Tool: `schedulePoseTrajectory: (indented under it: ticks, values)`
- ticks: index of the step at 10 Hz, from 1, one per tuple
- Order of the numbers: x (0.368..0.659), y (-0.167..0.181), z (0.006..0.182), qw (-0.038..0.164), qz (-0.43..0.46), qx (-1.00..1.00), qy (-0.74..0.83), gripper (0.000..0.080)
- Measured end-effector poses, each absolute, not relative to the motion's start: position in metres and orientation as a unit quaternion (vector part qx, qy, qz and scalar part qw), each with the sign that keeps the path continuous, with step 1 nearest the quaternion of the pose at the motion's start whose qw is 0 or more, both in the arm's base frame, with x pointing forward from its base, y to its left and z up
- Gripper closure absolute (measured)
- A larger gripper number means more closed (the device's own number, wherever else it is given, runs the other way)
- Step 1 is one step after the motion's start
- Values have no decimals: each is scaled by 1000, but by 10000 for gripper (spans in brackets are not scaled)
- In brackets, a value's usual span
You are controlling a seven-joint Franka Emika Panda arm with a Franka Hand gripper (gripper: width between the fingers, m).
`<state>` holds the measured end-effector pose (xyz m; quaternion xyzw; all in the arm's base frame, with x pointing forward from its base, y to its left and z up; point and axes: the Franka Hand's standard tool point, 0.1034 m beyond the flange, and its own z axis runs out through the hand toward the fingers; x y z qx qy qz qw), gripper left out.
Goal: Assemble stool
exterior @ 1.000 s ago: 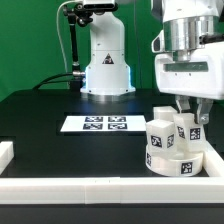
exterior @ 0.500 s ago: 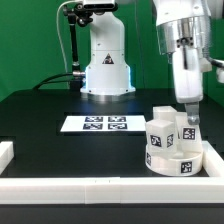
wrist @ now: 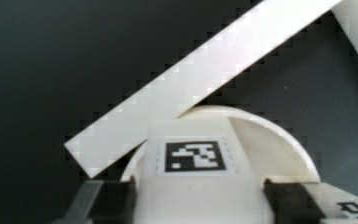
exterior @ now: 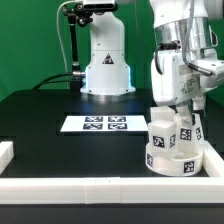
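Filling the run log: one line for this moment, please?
stool: legs standing on seat, by corner rail | gripper: over right-hand leg, jaws astride it, closure unclear

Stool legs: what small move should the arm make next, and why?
Probably opening the fingers to release the leg. The tool straddles its tagged top, fingers at both sides, and the leg already stands upright on the seat among the others, so it can be let go.

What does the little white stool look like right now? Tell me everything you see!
The stool looks like smooth white plastic. It sits upside down on the black table: a thick round disc seat lies flat, and chunky block legs stand up from it. Black-and-white square tags mark the seat's edge and the legs. It rests in the corner by the white border rail, at the exterior view's right. The gripper hangs at the right-hand leg; whether it touches is unclear.
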<state>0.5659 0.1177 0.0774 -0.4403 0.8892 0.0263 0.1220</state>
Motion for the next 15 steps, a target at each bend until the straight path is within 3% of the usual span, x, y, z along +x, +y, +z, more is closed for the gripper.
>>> schedulePoseTrajectory:
  ticks: [1, 2, 3, 4, 8, 12, 14, 15]
  values:
    - [566, 119, 79, 122, 28, -453, 883, 235]
    - [566, 120, 86, 124, 33, -462, 878, 235]
    - [569, 121, 95, 130, 34, -469, 873, 176]
    - [571, 123, 102, 138, 32, -476, 868, 176]
    - [571, 123, 100, 139, 21, -545, 827, 150]
    - [570, 124, 98, 117, -8, -736, 666, 150]
    - [571, 141, 104, 85, -8, -817, 570, 150]
    - [573, 139, 105, 86, -16, -838, 538, 150]
